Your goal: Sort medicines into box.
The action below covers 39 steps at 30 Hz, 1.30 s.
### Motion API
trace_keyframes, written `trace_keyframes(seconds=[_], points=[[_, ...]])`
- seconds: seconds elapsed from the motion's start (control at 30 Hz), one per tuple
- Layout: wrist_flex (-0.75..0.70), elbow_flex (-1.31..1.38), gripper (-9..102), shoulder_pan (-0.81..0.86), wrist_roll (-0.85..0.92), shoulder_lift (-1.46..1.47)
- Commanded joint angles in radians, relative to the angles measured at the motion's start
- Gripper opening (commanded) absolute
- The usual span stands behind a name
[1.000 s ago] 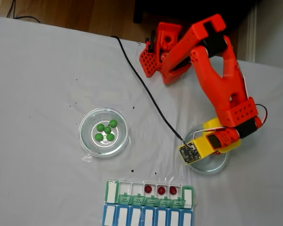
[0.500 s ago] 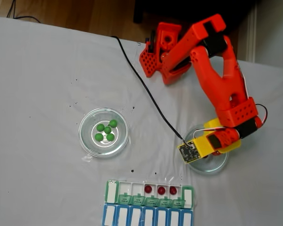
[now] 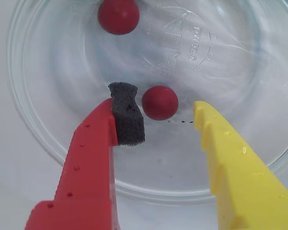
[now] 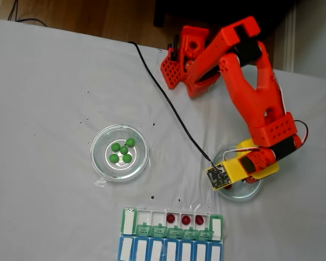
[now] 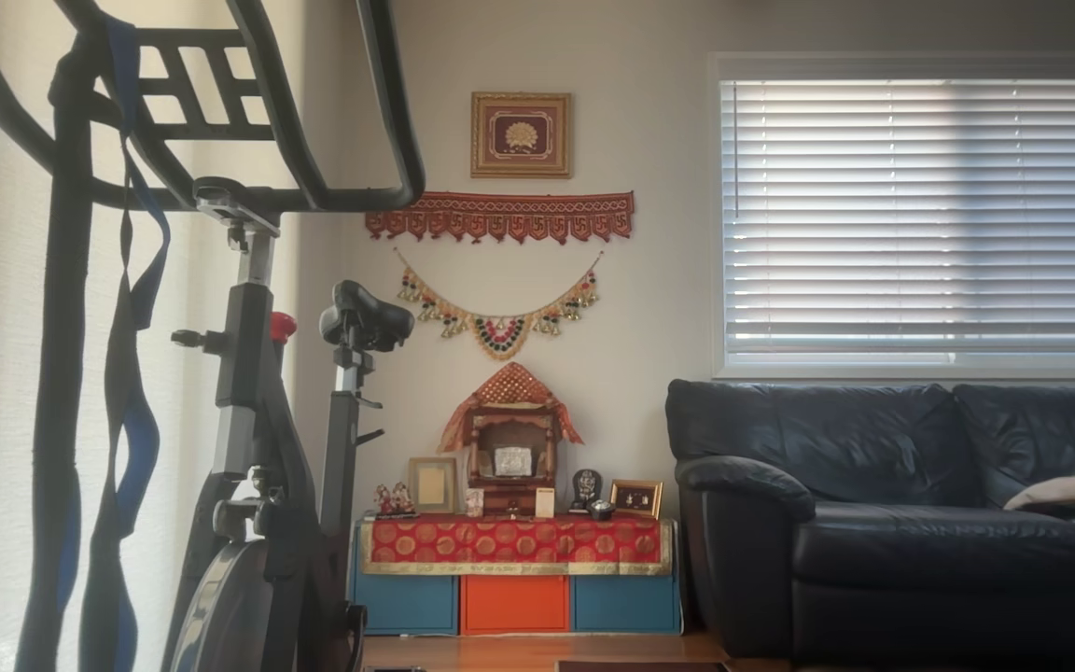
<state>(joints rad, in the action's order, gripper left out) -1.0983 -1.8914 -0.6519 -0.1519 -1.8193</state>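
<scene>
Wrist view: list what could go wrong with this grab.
1. The red ball lies nearer the foam-padded red finger than the yellow finger of the open gripper; closing off-centre may squirt it away across the smooth glass dish.
2. A second red ball sits at the far side; a rolling ball may knock it.
3. The fingers reach low inside the dish and may shove it.

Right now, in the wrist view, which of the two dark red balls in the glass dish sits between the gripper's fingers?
The lower dark red ball, beside the black foam pad; the other ball lies near the dish's far rim.
</scene>
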Motion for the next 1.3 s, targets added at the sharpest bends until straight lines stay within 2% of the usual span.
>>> trace_keyframes(seconds=[0.0, 1.27], points=[[0.018, 0.025, 20, -0.005, -0.008, -0.058], [0.003, 0.023, 22, -0.037, -0.038, 0.044]])
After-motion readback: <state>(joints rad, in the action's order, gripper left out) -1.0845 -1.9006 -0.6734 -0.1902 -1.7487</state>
